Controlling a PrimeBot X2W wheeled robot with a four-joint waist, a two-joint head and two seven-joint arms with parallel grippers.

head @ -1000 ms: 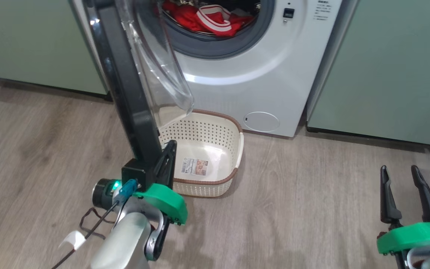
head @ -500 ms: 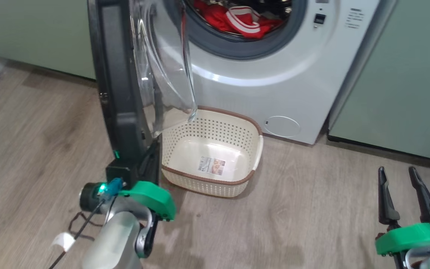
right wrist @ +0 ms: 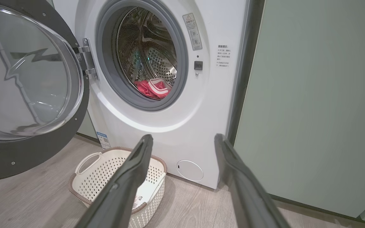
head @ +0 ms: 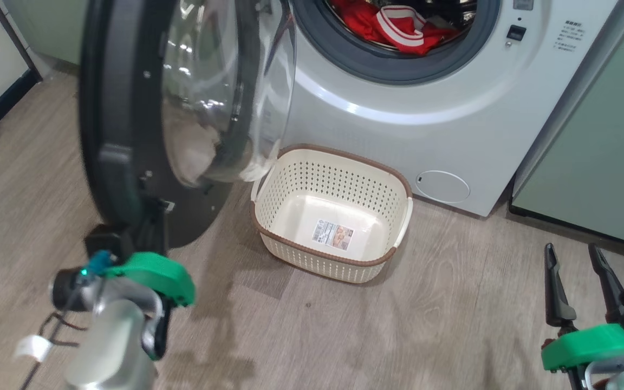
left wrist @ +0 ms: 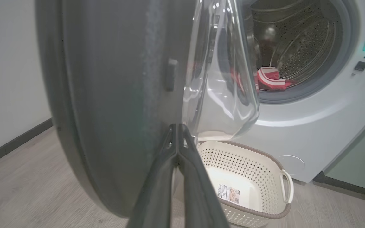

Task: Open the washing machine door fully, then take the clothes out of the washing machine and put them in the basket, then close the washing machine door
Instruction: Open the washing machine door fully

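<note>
- The door (head: 92, 108) stands swung out to the left of the washing machine (head: 453, 135); left jaws clenched empty, tips against the door's lower edge.
- The clothes (head: 393, 30) lie inside the washing machine, ahead of the released right jaws.

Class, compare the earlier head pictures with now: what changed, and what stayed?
The washing machine door swung wider open, toward the robot's left, the left gripper, fingers shut, moving along at its lower rim. Unchanged: right gripper open and idle, clothes inside the washing machine, basket empty.
</note>
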